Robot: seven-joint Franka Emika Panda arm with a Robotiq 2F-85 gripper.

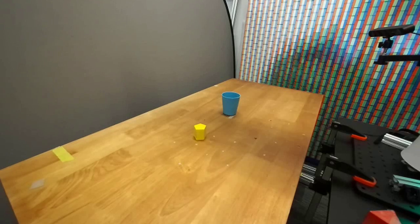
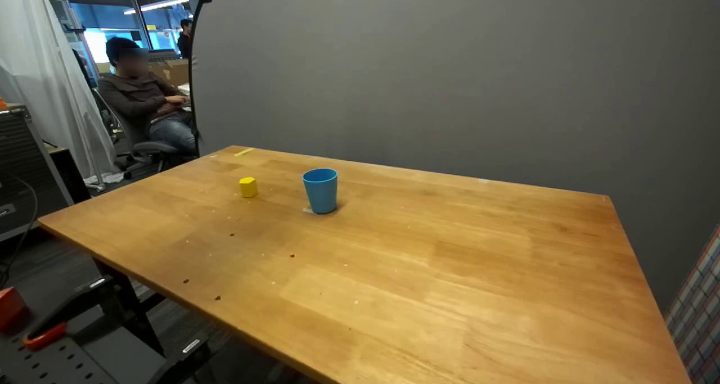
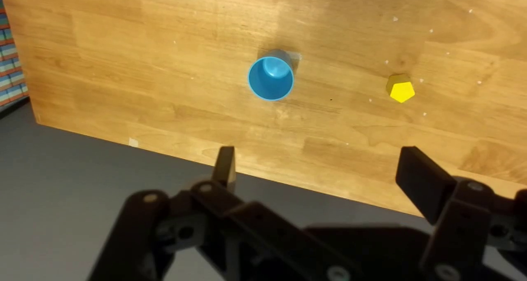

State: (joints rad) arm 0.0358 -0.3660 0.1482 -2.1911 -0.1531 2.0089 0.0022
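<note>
in the wrist view the gripper (image 3: 317, 159) hangs with its jaws spread wide, bare wood and grey panel (image 3: 82, 161) showing between them. both fingers (image 3: 424, 184) stand apart from the objects on the wooden table (image 3: 156, 87). the blue tapered cup (image 3: 269, 83) is upright, mouth up, its inner bottom in sight, with a small pale strip of tape (image 3: 294, 56) at its foot. the yellow pentagonal prism (image 3: 402, 91) stands on end, five-sided face up, apart from the cup and to its right there.

in both exterior views the cup and prism stand in from the table's edges, and a strip of yellow tape (image 1: 63, 153) lies close to the edge along the panel. in an exterior view a patterned multicoloured wall (image 1: 311, 53) rises past one end of the table, and a black clamp with an orange handle (image 1: 349, 169) sits beside it. in an exterior view a person (image 2: 132, 97) sits in an office chair (image 2: 154, 147) near a white curtain (image 2: 45, 63).
</note>
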